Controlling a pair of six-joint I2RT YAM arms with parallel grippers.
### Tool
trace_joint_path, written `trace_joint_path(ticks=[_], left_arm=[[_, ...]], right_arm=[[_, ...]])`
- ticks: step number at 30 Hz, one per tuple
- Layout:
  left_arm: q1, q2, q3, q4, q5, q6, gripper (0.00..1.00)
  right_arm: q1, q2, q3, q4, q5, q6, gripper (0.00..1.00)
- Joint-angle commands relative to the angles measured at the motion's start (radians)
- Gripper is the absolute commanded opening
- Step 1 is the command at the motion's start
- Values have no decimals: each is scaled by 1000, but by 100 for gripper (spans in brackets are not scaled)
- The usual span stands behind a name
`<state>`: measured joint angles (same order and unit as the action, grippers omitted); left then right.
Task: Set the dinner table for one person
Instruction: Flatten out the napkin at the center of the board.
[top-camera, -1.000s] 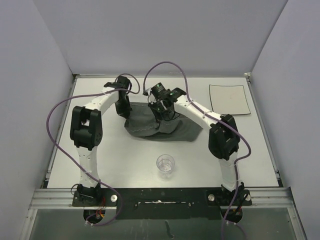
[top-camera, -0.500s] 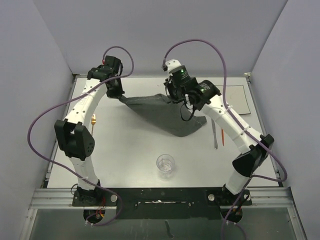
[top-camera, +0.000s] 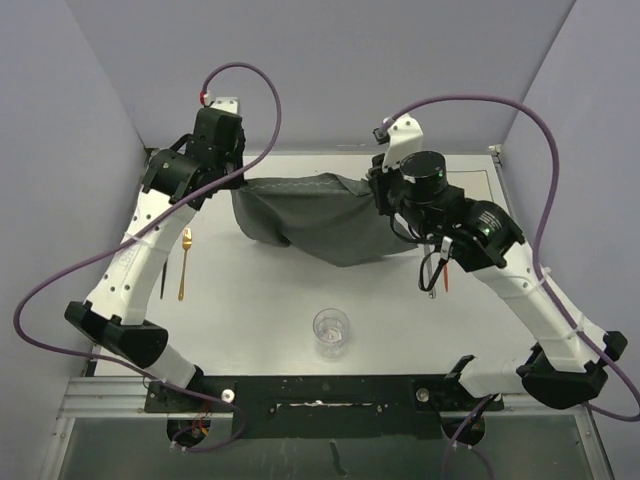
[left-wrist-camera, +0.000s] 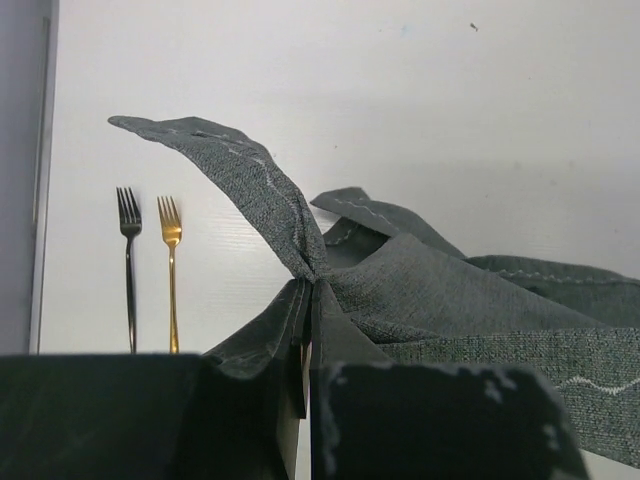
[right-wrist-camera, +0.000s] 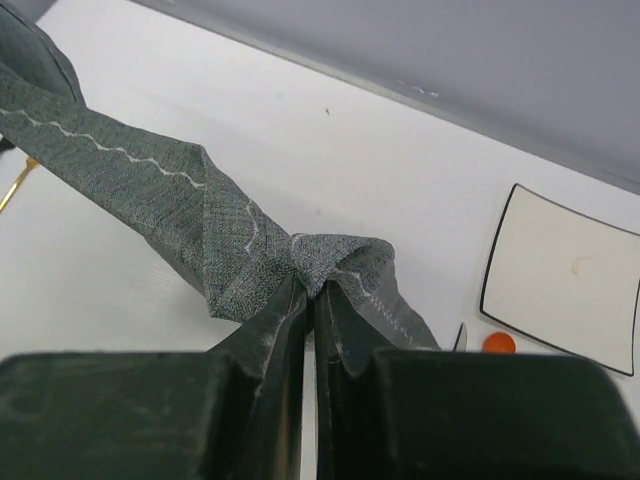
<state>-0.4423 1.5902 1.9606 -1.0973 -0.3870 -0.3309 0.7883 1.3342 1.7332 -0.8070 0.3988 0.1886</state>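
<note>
The left gripper (left-wrist-camera: 308, 335) is pinching the grey stitched placemat (left-wrist-camera: 430, 290), bunching it up. A black fork (left-wrist-camera: 130, 280) and a gold fork (left-wrist-camera: 171, 285) are lying side by side.

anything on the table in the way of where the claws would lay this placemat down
Nothing visible does. The left claw and right claw hold the placemat stretched above the table. The cup stands nearer the bases, the gold fork to the left, other cutlery to the right, none beneath it. Directly under the cloth is hidden.

The left gripper (top-camera: 236, 183) and right gripper (top-camera: 383, 192) have moved apart and pulled the grey placemat (top-camera: 320, 218) up and wide, so the gold fork (top-camera: 184, 262) now shows.
</note>
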Motion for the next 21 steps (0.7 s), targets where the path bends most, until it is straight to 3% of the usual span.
trace_joint_path(ticks=[1,14,21], left_arm=[[-73,-98,47,13,-142,50,0],[-295,-216,57,53,-418,93,0],[-480,-307,-24,252,-670,247,0]], right_arm=[[36,-87,-23,134,93,-43,0],[65,-144,7,134,224,-112,0],[67,-166,-6,161,264,-148,0]])
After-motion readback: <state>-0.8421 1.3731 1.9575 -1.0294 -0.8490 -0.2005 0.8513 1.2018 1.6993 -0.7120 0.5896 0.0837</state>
